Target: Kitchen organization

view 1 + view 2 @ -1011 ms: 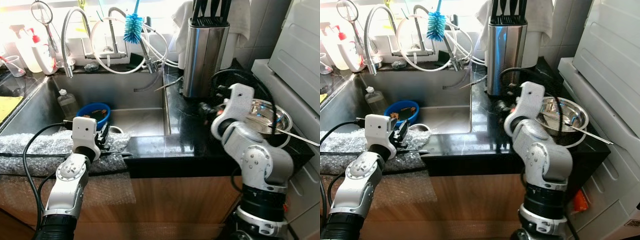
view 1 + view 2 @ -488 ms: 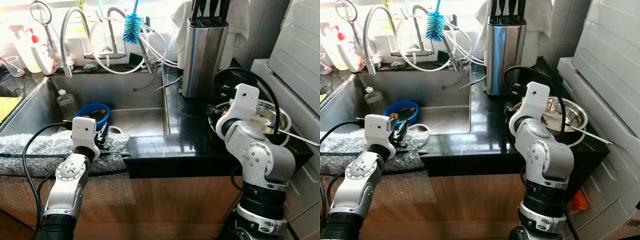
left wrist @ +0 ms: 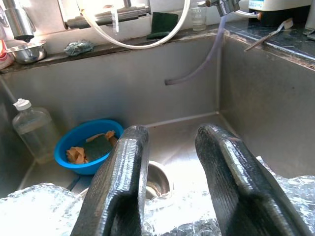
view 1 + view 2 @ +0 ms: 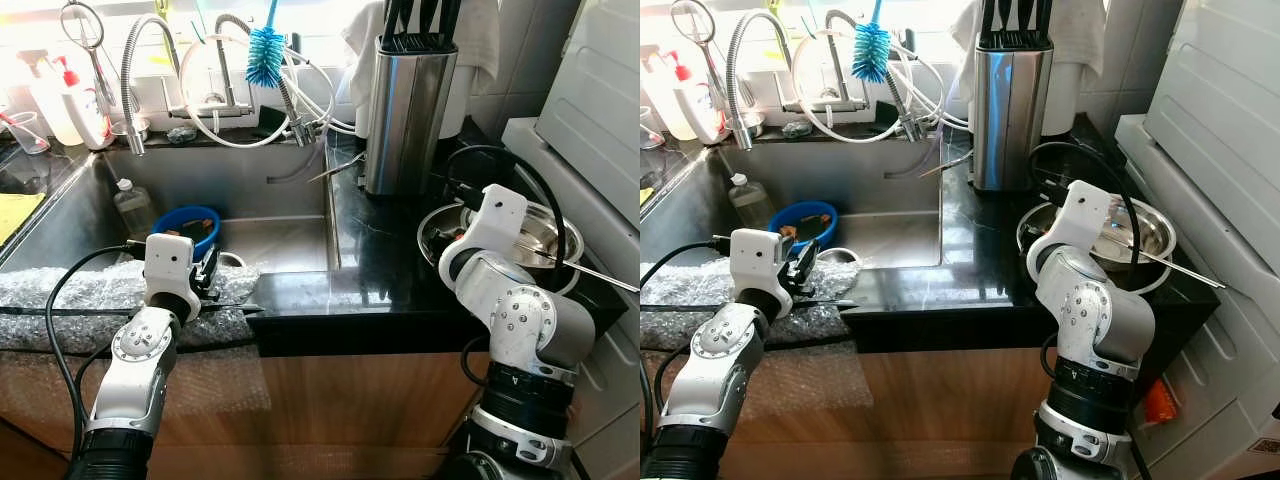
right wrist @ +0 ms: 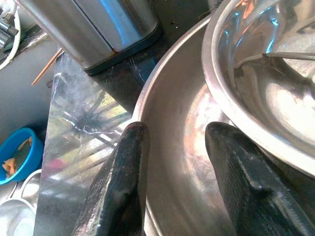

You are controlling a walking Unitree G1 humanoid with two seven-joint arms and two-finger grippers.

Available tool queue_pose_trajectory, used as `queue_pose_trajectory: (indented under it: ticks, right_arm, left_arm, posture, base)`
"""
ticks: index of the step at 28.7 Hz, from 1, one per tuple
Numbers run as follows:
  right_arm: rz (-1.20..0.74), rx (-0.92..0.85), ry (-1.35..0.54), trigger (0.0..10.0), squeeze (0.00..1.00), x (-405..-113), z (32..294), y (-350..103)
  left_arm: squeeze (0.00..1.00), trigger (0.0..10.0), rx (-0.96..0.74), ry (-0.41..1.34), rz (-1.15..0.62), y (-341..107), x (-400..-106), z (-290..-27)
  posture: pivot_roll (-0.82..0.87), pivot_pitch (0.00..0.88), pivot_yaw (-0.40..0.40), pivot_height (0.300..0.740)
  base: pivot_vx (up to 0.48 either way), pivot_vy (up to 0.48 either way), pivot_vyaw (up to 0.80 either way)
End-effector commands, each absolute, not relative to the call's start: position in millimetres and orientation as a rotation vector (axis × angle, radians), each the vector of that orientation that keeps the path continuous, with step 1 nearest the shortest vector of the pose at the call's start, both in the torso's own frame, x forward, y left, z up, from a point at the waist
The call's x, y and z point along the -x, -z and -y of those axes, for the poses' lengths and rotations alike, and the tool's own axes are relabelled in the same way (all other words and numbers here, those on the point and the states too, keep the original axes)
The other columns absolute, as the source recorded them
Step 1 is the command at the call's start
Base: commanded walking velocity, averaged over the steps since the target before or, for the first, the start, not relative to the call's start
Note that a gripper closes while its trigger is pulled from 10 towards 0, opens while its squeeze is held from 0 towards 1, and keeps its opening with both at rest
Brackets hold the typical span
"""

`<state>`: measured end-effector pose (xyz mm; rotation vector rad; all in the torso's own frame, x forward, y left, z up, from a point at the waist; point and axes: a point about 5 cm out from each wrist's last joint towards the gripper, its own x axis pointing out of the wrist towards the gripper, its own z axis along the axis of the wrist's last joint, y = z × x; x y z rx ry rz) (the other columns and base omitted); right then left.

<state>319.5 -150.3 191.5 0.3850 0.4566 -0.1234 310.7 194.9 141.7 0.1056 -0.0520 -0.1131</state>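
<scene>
Head views: steel bowls nested on the black counter, right of the knife block; right gripper at their near rim. Sink holds a blue bowl.

Left wrist view: left gripper spread above bubble wrap at the sink edge.

Right wrist view: fingers parted over the outer bowl's rim, gripping nothing.
</scene>
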Motion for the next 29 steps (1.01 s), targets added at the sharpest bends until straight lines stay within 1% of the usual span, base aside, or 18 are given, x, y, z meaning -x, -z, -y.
queue_pose_trajectory:
  ticks: [1,5,11,29]
  right_arm:
    - [-0.471,-0.416,0.088,10.0,0.00,-321.1,141.3,-195.1]
    - [-0.479,-0.439,0.074,10.0,0.00,-321.5,139.7,-195.0]
    - [-0.506,-0.484,0.005,10.0,0.00,-321.4,131.8,-195.1]
    - [-0.543,-0.543,-0.126,10.0,0.00,-319.1,115.1,-198.2]
  left_arm:
    - [0.00,10.0,-0.127,0.119,0.013,-136.8,-311.7,-196.5]
    - [0.00,10.0,-0.129,0.121,0.011,-137.1,-312.1,-196.3]
    - [0.00,10.0,-0.130,0.124,0.006,-136.5,-313.1,-195.3]
    - [0.00,10.0,-0.142,0.120,-0.021,-133.2,-313.4,-195.9]
  posture:
    - [-0.04,0.000,0.030,0.740]
    - [-0.04,0.000,0.032,0.740]
    - [-0.04,0.000,0.031,0.740]
    - [-0.04,0.000,0.027,0.740]
  base:
    - [0.000,0.000,0.00]
    - [0.000,0.000,0.00]
    - [0.000,0.000,0.00]
    - [0.000,0.000,0.00]
